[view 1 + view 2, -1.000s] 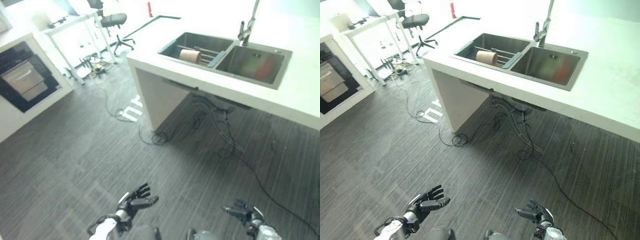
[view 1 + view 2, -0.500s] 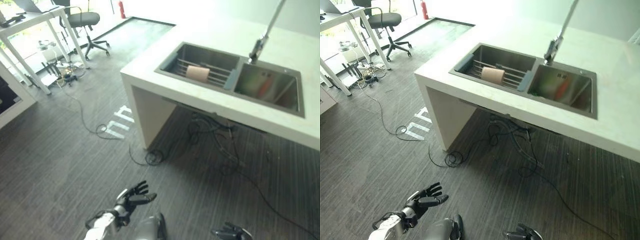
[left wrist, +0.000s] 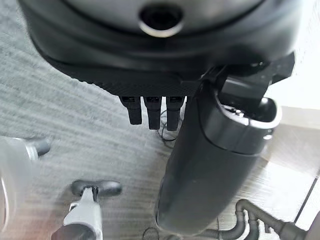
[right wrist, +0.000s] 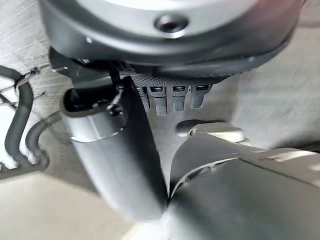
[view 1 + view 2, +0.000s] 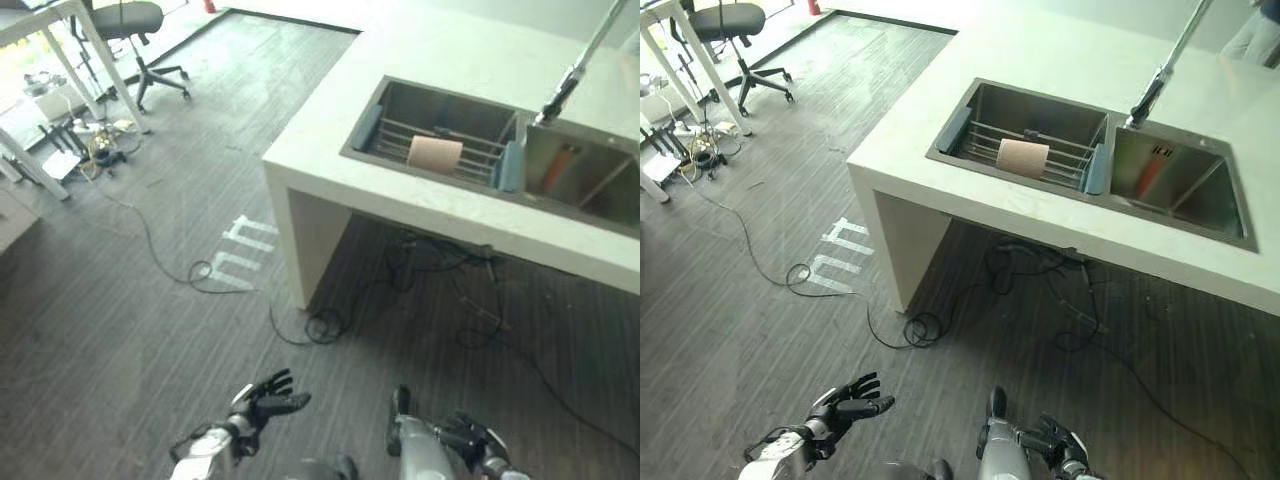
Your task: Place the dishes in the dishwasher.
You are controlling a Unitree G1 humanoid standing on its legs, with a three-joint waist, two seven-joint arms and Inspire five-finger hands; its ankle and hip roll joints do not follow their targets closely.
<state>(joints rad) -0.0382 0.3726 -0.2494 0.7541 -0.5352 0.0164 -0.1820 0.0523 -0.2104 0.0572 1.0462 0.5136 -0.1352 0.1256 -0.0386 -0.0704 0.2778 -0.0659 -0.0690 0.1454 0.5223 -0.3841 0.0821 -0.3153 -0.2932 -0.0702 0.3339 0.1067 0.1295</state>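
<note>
Since a second ago the head camera has swung, so the white counter (image 5: 1040, 60) with its steel double sink (image 5: 1090, 150) now sits closer and more squarely ahead, and the black oven front that stood at the far left is gone from the picture; the right arm, then just a hand at the bottom edge, now has the robot's grey leg beside it, while the left hand holds much the same pose as before. The left hand (image 5: 262, 402) hangs well above the dark grey plank floor (image 5: 120, 300), its fingers (image 5: 278, 381) spread and straight, holding nothing; its own wrist view shows the same, fingers (image 3: 152, 111) pointing out over bare floor beside the thumb. The right hand (image 5: 1055, 445) is down at the bottom edge too, fingers loosely extended and empty, and its wrist view shows the fingers (image 4: 172, 97) straight with nothing between them and the thumb. The dish in question, a pale pink-beige cup lying on its side (image 5: 1024, 157), rests on the wire rack (image 5: 1040, 150) in the left basin of the sink, well apart from both hands, up on the counter while they hang in front of the robot's body. A slim metal tap (image 5: 1165, 65) rises between the two basins, and something reddish (image 5: 557, 168) lies in the right basin, too blurred to identify. Off to the far left stand a black office chair (image 5: 135, 30) and white desk legs (image 5: 95, 50), with cables trailing on the floor (image 5: 200, 270).
</note>
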